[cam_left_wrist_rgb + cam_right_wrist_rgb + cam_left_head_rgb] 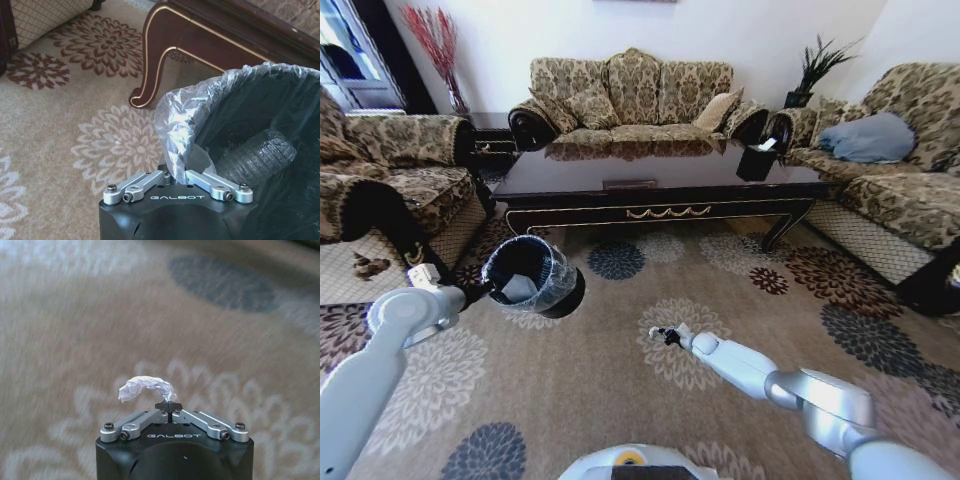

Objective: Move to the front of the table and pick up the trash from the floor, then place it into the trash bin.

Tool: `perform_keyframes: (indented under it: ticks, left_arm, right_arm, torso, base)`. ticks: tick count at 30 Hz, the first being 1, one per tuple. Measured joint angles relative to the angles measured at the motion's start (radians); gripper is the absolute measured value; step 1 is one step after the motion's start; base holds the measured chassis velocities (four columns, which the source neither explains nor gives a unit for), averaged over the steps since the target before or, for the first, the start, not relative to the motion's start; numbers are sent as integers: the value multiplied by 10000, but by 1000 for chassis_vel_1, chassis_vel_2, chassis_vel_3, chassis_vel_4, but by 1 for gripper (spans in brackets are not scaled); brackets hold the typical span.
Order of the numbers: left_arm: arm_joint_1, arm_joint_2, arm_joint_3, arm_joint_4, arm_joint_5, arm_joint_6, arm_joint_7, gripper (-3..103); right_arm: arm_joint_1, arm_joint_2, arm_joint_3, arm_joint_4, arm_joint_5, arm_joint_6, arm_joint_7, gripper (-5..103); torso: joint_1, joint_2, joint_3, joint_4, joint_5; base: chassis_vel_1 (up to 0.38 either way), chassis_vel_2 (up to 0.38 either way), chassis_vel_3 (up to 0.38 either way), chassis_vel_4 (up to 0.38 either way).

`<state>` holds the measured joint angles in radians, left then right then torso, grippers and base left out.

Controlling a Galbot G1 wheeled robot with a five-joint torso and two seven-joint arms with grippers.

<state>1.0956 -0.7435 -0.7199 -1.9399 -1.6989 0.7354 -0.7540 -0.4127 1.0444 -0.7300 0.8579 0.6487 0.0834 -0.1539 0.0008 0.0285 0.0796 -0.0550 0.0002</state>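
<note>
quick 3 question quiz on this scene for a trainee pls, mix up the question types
1. True or false: the right claw is shut on a crumpled white tissue.
2. What already lies inside the trash bin? A) a clear plastic bottle B) a spoon C) a shoe
3. Fill in: the left claw sits at the bin's rim, against its clear plastic ____.

Key
1. True; the tissue sticks out from the closed fingertips above the carpet.
2. A; a ribbed bottle lies against the dark inside wall.
3. liner; it is pinched between the closed fingertips.
</note>
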Motion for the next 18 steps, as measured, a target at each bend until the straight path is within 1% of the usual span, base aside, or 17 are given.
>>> perform_keyframes:
  ticks: [4, 5, 7, 8, 9, 11, 12, 14, 15, 17, 18]
  left_arm:
    - [241, 97, 398, -248, 79, 0, -58, 0]
    - [241, 97, 398, -248, 79, 0, -58, 0]
    - [321, 122, 617, -367, 39, 0, -132, 0]
    - [321, 122, 617, -367, 39, 0, -132, 0]
    - [357, 142, 842, -418, 29, 0, -191, 0]
    - [372, 197, 1192, -435, 41, 0, -255, 0]
    - [372, 197, 1192, -435, 41, 0, -255, 0]
    - [360, 297, 1547, -446, 46, 0, -305, 0]
    - [360, 297, 1547, -446, 46, 0, -305, 0]
    - [322, 510, 2009, -448, 71, -1, -332, 0]
    - [322, 510, 2009, -448, 71, -1, -332, 0]
  right_arm:
    - [58, -827, 814, 2058, 356, 22, 552, 0]
    - [58, -827, 814, 2058, 356, 22, 552, 0]
    - [198, -1081, 1173, 2993, 387, 195, 776, 0]
    - [198, -1081, 1173, 2993, 387, 195, 776, 0]
    - [326, -1239, 1512, 3698, 292, 520, 870, 0]
    - [488, -1415, 1963, 4683, 246, 892, 1060, 0]
    - [488, -1415, 1963, 4683, 246, 892, 1060, 0]
    - [623, -1556, 2301, 5431, 323, 1013, 1207, 0]
    - [623, -1556, 2301, 5431, 323, 1013, 1207, 0]
    - [795, -1618, 2558, 6082, 261, 1253, 1291, 0]
    - [795, -1618, 2558, 6082, 261, 1253, 1291, 0]
  torso:
    - [0, 0, 0, -1, -1]
    - [0, 0, 0, -1, -1]
    - [-1, 0, 0, 0, -4]
    - [-1, 0, 0, 0, -4]
    - [0, 0, -1, 2, -3]
    - [0, 1, 0, 3, -3]
    - [0, 1, 0, 3, -3]
    - [0, 0, 0, 2, -3]
    - [0, 0, 0, 2, -3]
    - [-1, 0, 0, -1, -2]
    - [-1, 0, 0, -1, -2]
  base:
    - [0, 0, 0, 0]
    - [0, 0, 0, 0]
    - [0, 0, 0, 0]
    - [0, 0, 0, 0]
    - [0, 0, 0, 0]
    - [0, 0, 0, 0]
    - [0, 0, 0, 0]
    - [0, 0, 0, 0]
    - [0, 0, 0, 0]
    - [0, 0, 0, 0]
    - [0, 0, 0, 0]
